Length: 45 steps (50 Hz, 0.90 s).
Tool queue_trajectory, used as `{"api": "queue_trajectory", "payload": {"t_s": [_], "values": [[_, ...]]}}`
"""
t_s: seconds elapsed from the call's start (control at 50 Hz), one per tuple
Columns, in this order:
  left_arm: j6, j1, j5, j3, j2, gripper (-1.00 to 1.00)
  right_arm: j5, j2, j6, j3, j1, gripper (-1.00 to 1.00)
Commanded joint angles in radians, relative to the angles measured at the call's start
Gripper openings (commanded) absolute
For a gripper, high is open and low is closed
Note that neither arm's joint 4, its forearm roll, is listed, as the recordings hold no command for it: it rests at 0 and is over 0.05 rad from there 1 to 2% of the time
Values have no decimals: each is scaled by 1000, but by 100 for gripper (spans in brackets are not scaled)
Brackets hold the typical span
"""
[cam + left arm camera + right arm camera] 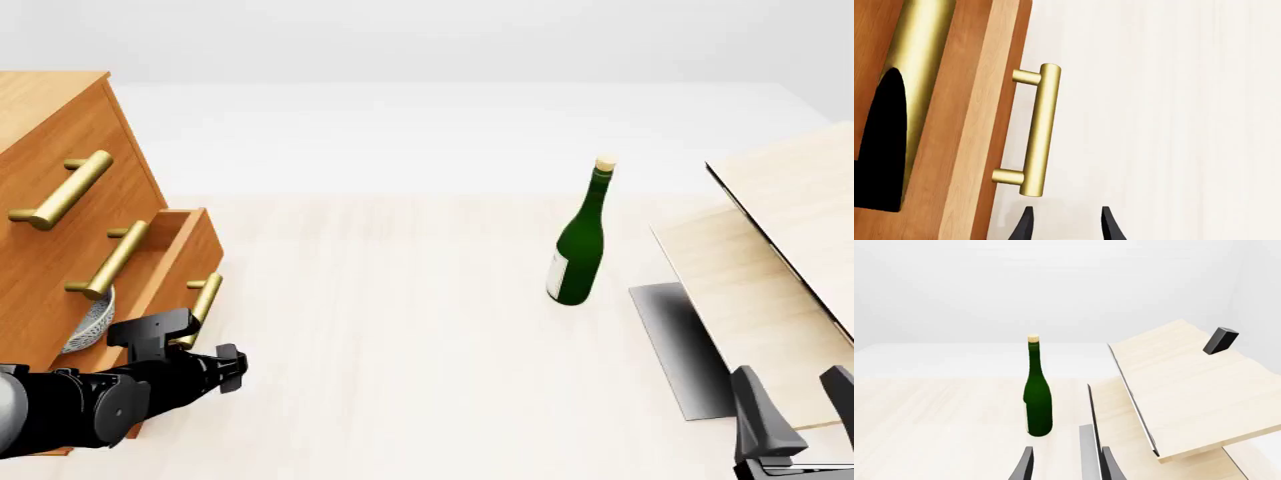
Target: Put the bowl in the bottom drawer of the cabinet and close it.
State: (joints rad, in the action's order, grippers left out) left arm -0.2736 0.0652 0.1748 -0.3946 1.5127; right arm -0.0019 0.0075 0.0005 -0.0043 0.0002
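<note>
Bowl [88, 322] sits inside bottom drawer [178, 262], drawer pulled out of cabinet [60, 130] at counter's [400, 350] left. My left pincer [1066, 224] empty, fingers spread apart, just short of drawer's brass handle [1039, 130], not touching. My right pincer [1066, 465] also parted, holding nothing, low on right side, green bottle [1037, 395] ahead.

Left gripper [1066, 222] faces a brass-handled drawer front [964, 150].

Two dark fingertips [1024, 225], spread apart with nothing between them, show at the lower edge of the frame. Just beyond them a brass bar handle [1041, 130] runs up the centre-left on two short posts, fixed to the orange-brown wood. A second, larger brass bar [917, 65] fills the upper left, a black shadow [881, 145] beside it. Pale wood table [1167, 120] fills the right half.
</note>
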Motion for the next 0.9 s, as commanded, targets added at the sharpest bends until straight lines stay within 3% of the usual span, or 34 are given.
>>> {"api": "queue_trajectory", "payload": {"t_s": [0.02,0.9], "values": [[30,-55,1,9,-11,100,0,0,0,0,0,100],[102,-218,24,37,-39,100,0,0,0,0,0,100]]}}
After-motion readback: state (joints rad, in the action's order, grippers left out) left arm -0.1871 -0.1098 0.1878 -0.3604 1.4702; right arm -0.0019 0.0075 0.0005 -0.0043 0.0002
